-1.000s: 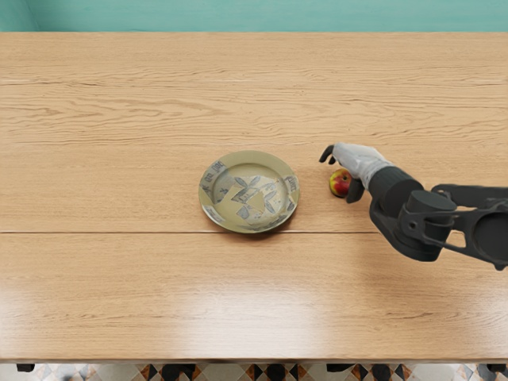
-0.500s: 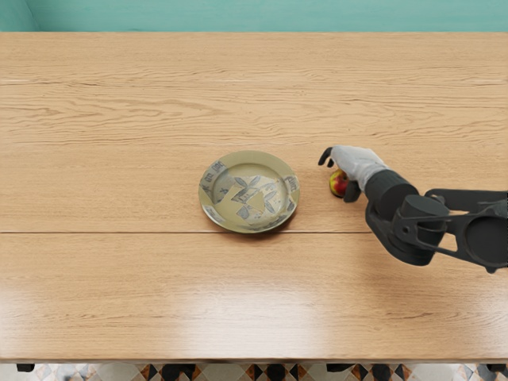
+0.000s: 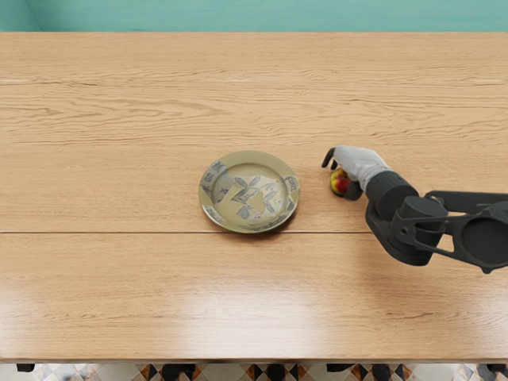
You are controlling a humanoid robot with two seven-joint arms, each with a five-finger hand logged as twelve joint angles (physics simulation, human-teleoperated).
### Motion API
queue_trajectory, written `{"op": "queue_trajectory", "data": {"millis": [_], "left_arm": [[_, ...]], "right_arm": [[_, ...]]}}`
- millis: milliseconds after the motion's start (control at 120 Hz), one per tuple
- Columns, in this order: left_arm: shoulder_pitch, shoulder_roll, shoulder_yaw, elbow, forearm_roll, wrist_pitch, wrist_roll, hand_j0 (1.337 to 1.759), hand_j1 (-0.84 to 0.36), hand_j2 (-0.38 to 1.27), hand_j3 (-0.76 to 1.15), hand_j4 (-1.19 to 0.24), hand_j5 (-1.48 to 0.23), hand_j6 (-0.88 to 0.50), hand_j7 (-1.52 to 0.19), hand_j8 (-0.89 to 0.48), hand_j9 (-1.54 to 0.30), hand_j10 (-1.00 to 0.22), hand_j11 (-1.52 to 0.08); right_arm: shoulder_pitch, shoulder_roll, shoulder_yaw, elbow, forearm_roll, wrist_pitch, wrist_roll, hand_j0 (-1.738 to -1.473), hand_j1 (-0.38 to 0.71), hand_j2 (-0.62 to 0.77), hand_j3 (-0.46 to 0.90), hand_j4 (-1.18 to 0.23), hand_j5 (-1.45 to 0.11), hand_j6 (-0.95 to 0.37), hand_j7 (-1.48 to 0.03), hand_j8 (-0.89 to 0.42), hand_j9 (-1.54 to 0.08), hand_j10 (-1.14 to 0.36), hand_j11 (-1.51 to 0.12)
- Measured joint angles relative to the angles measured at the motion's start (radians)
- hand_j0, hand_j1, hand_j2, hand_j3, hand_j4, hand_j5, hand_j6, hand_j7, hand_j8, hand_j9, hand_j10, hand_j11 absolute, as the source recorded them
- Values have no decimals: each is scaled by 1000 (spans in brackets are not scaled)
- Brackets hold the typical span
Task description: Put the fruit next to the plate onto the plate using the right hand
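Reaching in from the 3 o'clock edge, the right arm (image 3: 432, 226) has its right hand (image 3: 355, 165) draped over the apple (image 3: 338, 182), which sits on the bare wooden table (image 3: 119, 262) just off the plate's 3 o'clock rim, close beside it but not touching. Apple: small, red with a yellow patch, only its 9 o'clock side visible; the rest is under the pale palm. Hand state: cupped and half-curled, not yet clamped. The dark fingertips (image 3: 326, 159) arch out past the apple at its 10 o'clock with a sliver of table showing between them and the fruit, while the dark thumb (image 3: 352, 190) lies low at the apple's 4 o'clock, apparently against it. Judgement: this is a cage posture, with fingers on the far side and the thumb on the near side so that closing will pinch a round object that would otherwise roll. The wrist comes from the side away from the plate, which leaves the path toward 9 o'clock unobstructed for the carry. Patterned plate (image 3: 206, 189): yellow-green with grey leaf motifs, nothing on it, central on the table. Apple appears to rest on the table surface, not lifted. Step in hand: closing the grasp; lift and transfer not yet done. Risk noted: if the thumb presses before the fingers land, the apple may be nudged toward the plate rim or squirt out toward 9 o'clock. Left arm does not show.
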State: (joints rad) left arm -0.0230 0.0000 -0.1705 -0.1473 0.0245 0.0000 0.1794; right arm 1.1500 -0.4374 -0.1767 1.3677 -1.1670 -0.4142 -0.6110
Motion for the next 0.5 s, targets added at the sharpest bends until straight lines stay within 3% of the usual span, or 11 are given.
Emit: {"op": "queue_trajectory", "data": {"millis": [192,500], "left_arm": [[0,0,0,0,0,0,0,1658,349,0,0,0,0,0,0,0,0,0,0],[0,0,0,0,0,0,0,1658,349,0,0,0,0,0,0,0,0,0,0]], "right_arm": [[-10,0,-1,-2,0,-13,0,-1657,191,-102,0,-441,-586,-447,-578,-442,-585,-442,-585],[-7,0,9,-3,11,-15,0,-1655,255,152,0,-602,-787,-467,-784,-442,-791,-600,-791]]}}
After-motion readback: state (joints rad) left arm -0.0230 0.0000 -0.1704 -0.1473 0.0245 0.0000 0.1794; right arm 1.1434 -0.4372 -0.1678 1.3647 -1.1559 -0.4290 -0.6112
